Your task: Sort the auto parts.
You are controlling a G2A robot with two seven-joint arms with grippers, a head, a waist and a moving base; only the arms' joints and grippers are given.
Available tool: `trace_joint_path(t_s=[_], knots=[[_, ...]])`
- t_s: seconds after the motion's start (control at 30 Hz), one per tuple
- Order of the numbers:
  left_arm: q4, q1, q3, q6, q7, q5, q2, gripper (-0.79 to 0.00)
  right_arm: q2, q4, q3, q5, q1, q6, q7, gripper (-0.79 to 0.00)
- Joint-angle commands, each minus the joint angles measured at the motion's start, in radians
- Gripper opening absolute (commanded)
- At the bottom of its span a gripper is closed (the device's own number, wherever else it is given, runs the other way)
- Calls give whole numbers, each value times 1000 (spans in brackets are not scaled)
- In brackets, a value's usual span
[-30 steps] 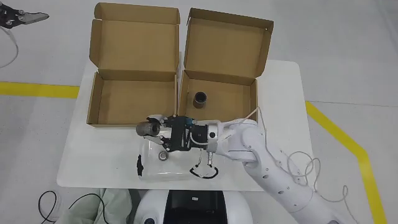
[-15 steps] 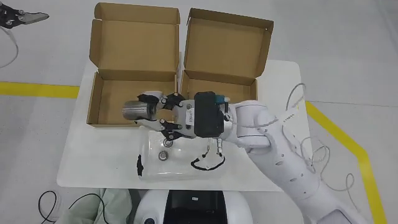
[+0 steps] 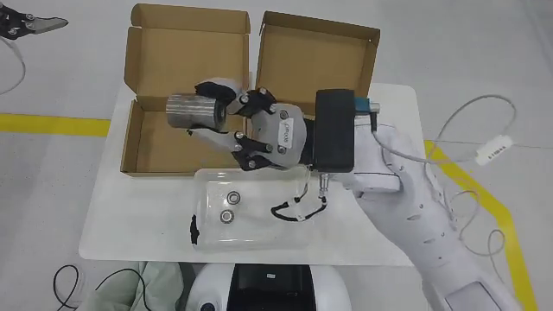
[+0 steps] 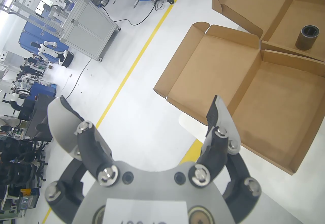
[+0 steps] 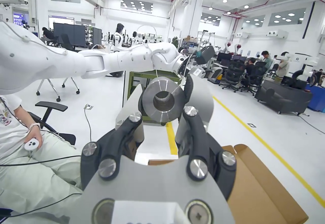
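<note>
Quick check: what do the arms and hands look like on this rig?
The left arm and right arm are white jointed shells with thin white cables alongside; a black camera box sits at the right wrist. Left hand and right hand match: white curved fingers, black ribbed pads and links, silver screws, grey base plate, white label.

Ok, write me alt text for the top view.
The right arm holds a silver metal cylinder sideways in its jaws, over the left cardboard box of two open ones on a white table. Nearer the robot, a clear plastic tray holds two small metal rings.
</note>
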Motion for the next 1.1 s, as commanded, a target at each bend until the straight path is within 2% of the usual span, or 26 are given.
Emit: trace_joint_path(t_s=[0.0, 0.27, 0.4, 0.77, 1.07], knots=[[0, 0, 0, 0, 0, 0, 0, 0, 0, 1, 8, 5, -6, -8, -18, -785], [0, 0, 0, 0, 0, 0, 0, 0, 3, 17, 25, -9, -53, -51, -56, -785], [0, 0, 0, 0, 0, 0, 0, 0, 8, 25, 26, -72, -99, -41, -28, -785], [0, 0, 0, 0, 0, 0, 0, 0, 26, 43, 46, -259, -234, 39, 2, -785], [0, 0, 0, 0, 0, 0, 0, 0, 42, 41, 89, -383, -335, 211, 135, -785]])
